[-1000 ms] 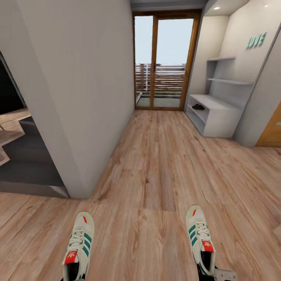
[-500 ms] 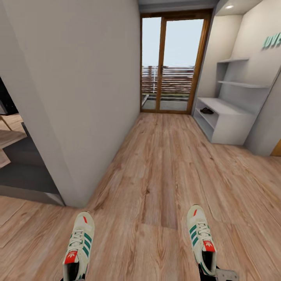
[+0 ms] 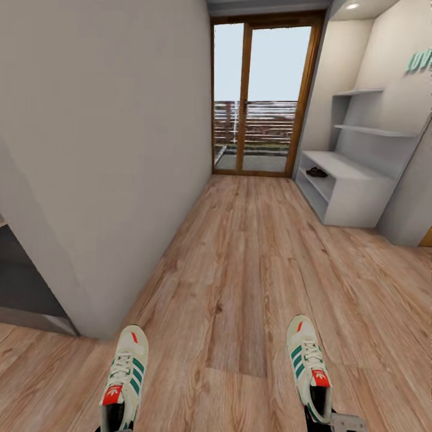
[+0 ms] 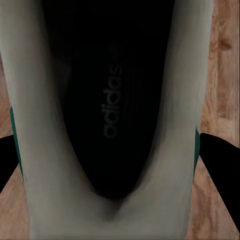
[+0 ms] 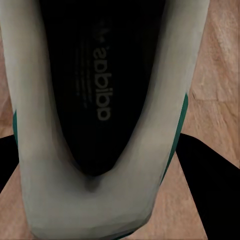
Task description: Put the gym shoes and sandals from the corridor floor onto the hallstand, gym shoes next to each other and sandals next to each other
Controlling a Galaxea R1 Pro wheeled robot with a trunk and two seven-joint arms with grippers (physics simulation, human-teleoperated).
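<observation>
I hold one off-white gym shoe with green stripes in each hand, toes pointing ahead above the corridor floor [image 3: 240, 270]. The left gym shoe [image 3: 124, 375] is clamped at its heel by my left gripper [image 4: 112, 167], whose black fingers [image 4: 220, 170] flank it. My right gripper [image 5: 100, 165] is shut on the heel of the right gym shoe [image 3: 308, 366] the same way. The light grey hallstand [image 3: 354, 198] stands far ahead on the right. A dark brown sandal [image 3: 316, 173] lies in its upper slot; whether it is one or two I cannot tell.
A grey wall corner [image 3: 102, 180] juts in close on the left, with dark grey steps behind it. A wood-framed glass door [image 3: 264, 96] ends the corridor. Teal letters [image 3: 420, 60] sit on the right wall above the stepped shelves.
The view has shifted: the left wall corner looms larger and hides more of the dark grey steps. Both shoes stay in the same place in my grippers.
</observation>
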